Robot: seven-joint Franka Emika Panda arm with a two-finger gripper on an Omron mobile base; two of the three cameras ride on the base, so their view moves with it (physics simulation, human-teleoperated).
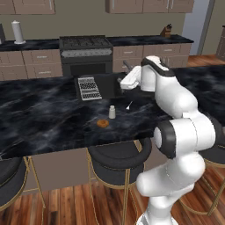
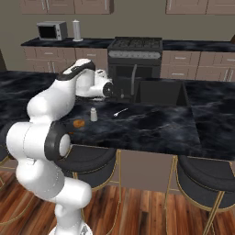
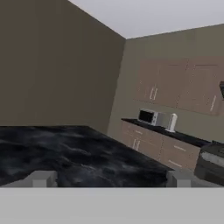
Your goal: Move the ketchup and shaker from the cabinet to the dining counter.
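Small pale grey shaker (image 1: 112, 112) stands on the veined black marble dining counter (image 1: 48, 118), so we lift our wide-open, empty gripper (image 3: 109, 179) clear without nudging it.

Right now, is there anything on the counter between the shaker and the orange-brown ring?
No. Both base views show bare black marble between the shaker and the ring.
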